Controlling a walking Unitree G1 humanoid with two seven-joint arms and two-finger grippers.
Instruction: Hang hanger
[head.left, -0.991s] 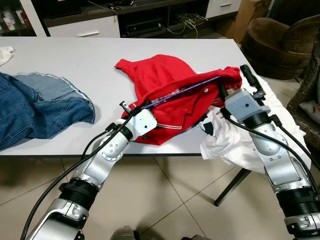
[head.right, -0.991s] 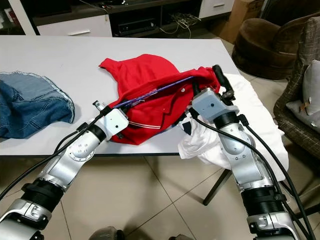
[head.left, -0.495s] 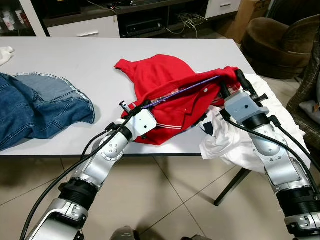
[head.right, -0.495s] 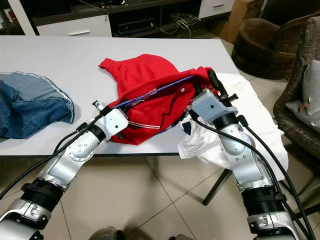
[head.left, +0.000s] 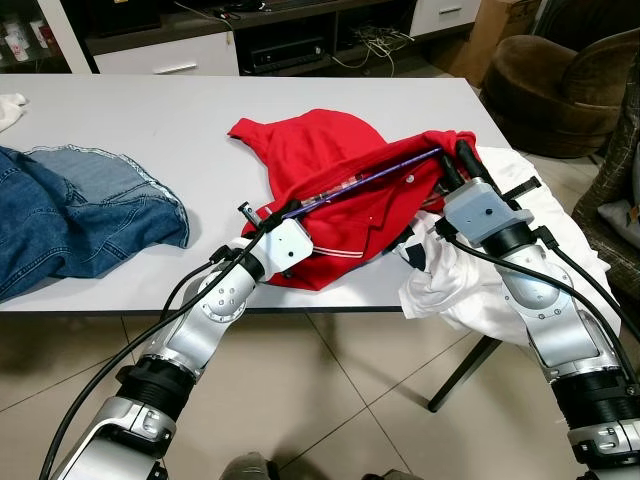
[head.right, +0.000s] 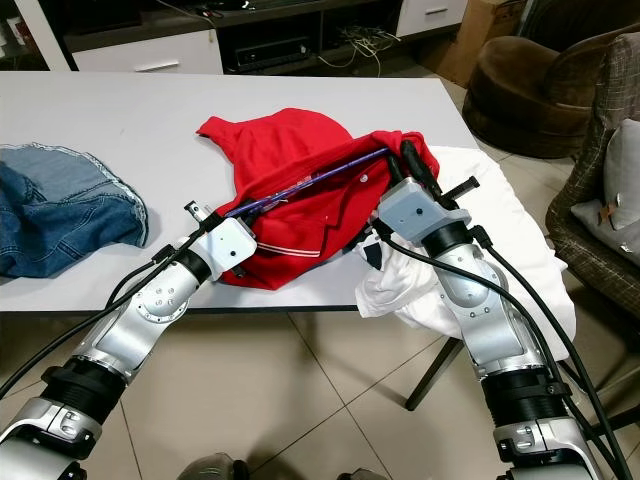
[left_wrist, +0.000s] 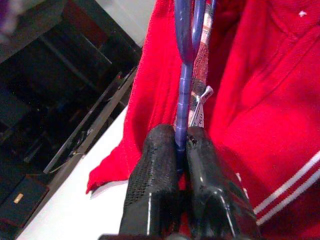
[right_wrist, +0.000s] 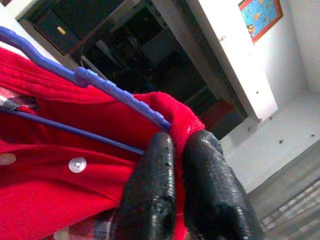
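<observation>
A red polo shirt (head.left: 330, 165) lies on the grey table (head.left: 190, 125) with a purple hanger (head.left: 365, 180) pushed inside it. My left gripper (left_wrist: 181, 145) is shut on the hanger's near end by the shirt's striped hem. The hanger's bar runs up and right under the red cloth. At the far end my right gripper (right_wrist: 176, 145) is shut on a fold of the shirt (right_wrist: 180, 117) right where the hanger's tip (right_wrist: 157, 118) enters it. That gripper (head.left: 452, 162) sits at the table's right edge.
Blue jeans (head.left: 70, 210) lie on the left of the table. A white garment (head.left: 470, 280) hangs over the table's right front corner beneath my right arm. A brown armchair (head.left: 565, 75) stands at the right, a low TV cabinet (head.left: 250, 45) behind the table.
My right gripper has closed on the red cloth at the hanger's tip. The left gripper and hanger have stayed put.
</observation>
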